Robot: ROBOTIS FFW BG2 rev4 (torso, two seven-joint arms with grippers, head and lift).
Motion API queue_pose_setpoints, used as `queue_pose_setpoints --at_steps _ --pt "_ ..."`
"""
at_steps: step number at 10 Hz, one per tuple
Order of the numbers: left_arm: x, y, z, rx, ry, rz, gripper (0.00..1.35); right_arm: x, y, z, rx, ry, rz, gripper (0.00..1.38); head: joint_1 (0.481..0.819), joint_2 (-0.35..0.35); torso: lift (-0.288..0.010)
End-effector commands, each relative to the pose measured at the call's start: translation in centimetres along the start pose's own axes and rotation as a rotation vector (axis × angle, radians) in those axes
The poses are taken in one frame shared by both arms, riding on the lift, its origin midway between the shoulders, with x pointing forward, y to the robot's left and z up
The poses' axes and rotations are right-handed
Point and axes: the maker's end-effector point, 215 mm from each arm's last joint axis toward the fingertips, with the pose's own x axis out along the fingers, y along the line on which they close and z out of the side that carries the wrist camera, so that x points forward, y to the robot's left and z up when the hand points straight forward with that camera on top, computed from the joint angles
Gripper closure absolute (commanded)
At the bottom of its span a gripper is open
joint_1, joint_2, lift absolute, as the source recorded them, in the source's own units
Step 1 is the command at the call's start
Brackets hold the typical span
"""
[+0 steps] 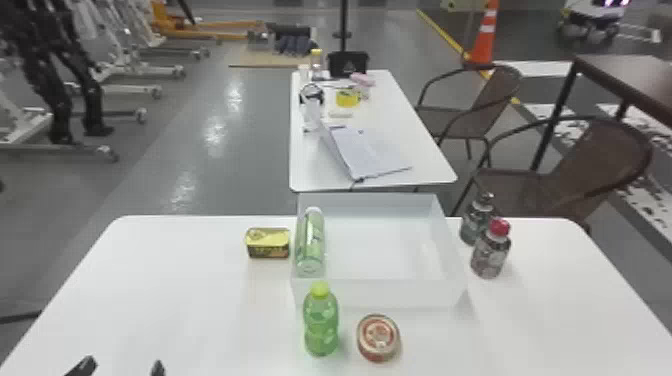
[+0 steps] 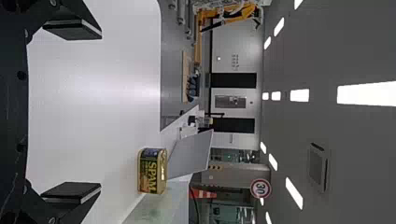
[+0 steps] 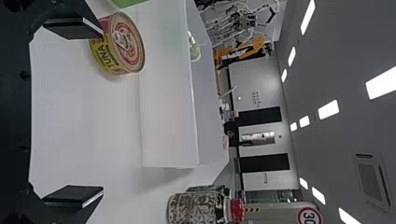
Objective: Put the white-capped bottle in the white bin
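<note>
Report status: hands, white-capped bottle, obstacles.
Left hand open, empty; right hand open, empty. White-capped bottle lying in bin, left side. Green bottle and round can just outside, robot's side.

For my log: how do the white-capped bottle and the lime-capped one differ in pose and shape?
The white-capped bottle lies on its side in the white bin; the lime-capped one stands on the table. The white-capped bottle looks straight-sided; the lime-capped one is waisted. Both look green.
</note>
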Motion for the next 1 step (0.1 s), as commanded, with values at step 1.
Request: queue_pose_setpoints --at_steps 1 --pt "0.1 -0.38 -0.18 -0.012 0.001 -0.001 0.15 0.0 -0.03 -0.03 0.002 0.0 -0.001 0.12 0.549 0.0 -0.1"
